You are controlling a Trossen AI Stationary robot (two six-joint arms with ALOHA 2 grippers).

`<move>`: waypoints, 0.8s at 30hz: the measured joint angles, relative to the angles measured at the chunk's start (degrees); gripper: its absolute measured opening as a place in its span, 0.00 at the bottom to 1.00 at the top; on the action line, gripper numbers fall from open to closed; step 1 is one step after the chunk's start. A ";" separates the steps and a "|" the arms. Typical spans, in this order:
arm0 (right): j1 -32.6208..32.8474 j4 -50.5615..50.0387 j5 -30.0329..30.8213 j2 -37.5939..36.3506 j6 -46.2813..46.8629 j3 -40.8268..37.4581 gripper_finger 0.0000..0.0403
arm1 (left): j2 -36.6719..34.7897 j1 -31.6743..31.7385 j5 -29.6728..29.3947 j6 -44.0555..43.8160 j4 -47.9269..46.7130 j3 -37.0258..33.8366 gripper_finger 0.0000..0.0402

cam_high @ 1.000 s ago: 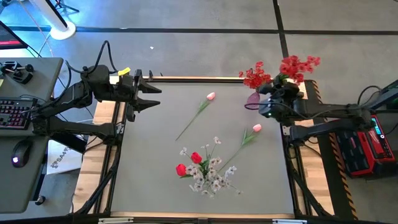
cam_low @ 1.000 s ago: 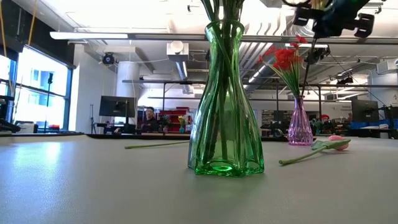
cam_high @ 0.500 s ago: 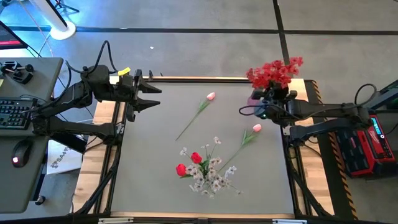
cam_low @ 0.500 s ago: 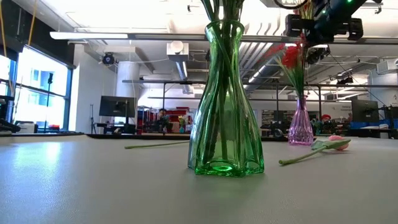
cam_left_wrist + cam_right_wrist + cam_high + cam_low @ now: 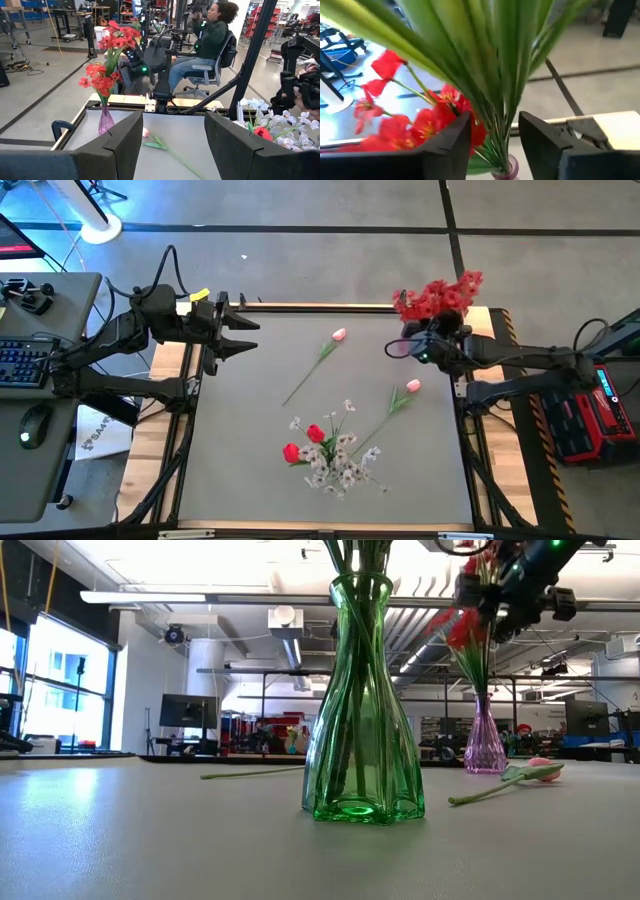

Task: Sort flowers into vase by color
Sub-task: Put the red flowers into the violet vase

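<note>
The left tool (image 5: 243, 337) hangs over the desk's (image 5: 250, 410) far left edge, fingers spread, holding nothing. Open grey surface lies beside it. 1 pink tulip (image 5: 338, 335) lies toward the far middle; nearer the front, red tulips (image 5: 303, 443) and white sprays (image 5: 345, 468) stand in the green vase (image 5: 358, 700). A 2nd pink tulip (image 5: 412, 386) lies right of centre. At the far right edge (close to the corner) the right tool (image 5: 429, 316) sits at the red blossom clusters (image 5: 437, 296) in the pink vase (image 5: 484, 738), fingers parted around the stems.
</note>
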 joint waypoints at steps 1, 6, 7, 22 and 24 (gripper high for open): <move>-0.78 0.00 -1.00 0.22 0.23 0.00 0.39 | 0.00 0.00 0.00 0.02 0.00 0.00 0.50; -3.47 0.01 -5.02 1.48 0.20 -0.04 0.40 | 0.00 0.00 0.00 0.00 0.01 0.00 0.50; -3.73 0.03 -5.79 1.59 0.21 -0.04 0.40 | 0.00 0.00 0.00 0.00 0.01 0.00 0.50; -3.85 -1.80 -20.39 -0.15 -3.28 3.37 0.29 | -0.02 0.00 0.00 0.00 0.01 0.00 0.50; -3.84 -4.50 -20.30 -0.53 -3.59 6.33 0.29 | -0.01 0.00 0.00 0.00 0.00 0.00 0.50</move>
